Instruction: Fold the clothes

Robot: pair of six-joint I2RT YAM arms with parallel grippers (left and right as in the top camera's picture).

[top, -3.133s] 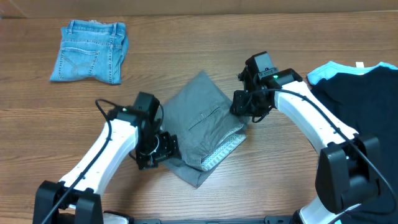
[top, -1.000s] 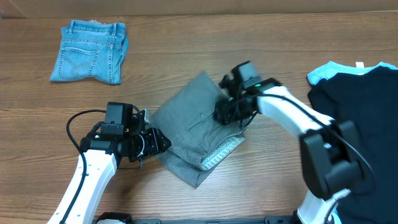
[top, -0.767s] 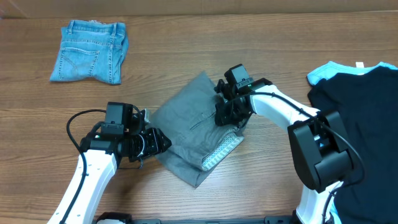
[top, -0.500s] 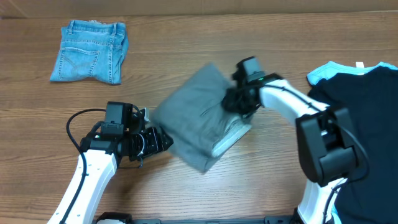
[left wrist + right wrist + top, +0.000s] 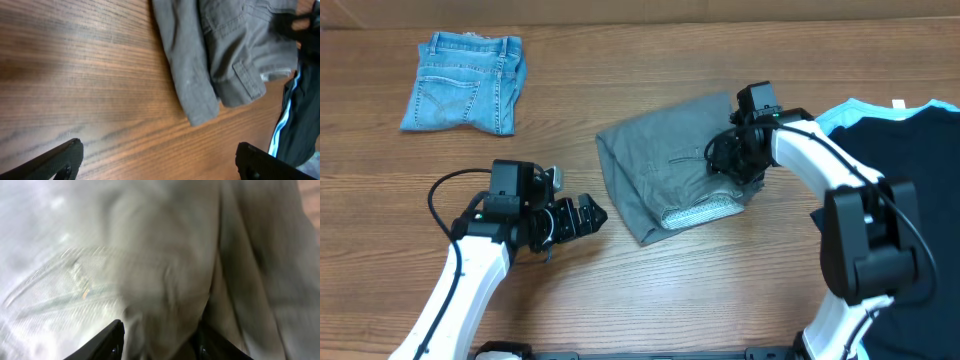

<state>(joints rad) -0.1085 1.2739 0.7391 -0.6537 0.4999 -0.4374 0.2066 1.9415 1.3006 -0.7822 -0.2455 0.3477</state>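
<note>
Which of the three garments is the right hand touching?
The grey shorts in the middle: the right hand rests on their right edge. The folded blue jeans at far left and the dark shirt at right are not held.

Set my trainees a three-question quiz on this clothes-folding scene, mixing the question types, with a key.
1. True or false: the left gripper is open, clear of the gray trousers.
2. Which folded garment lies at the overhead view's upper left? A. blue jeans B. black shirt C. gray trousers
3. Fill in: the right gripper is part open on the ____.
Key: 1 true; 2 A; 3 gray trousers.
</note>
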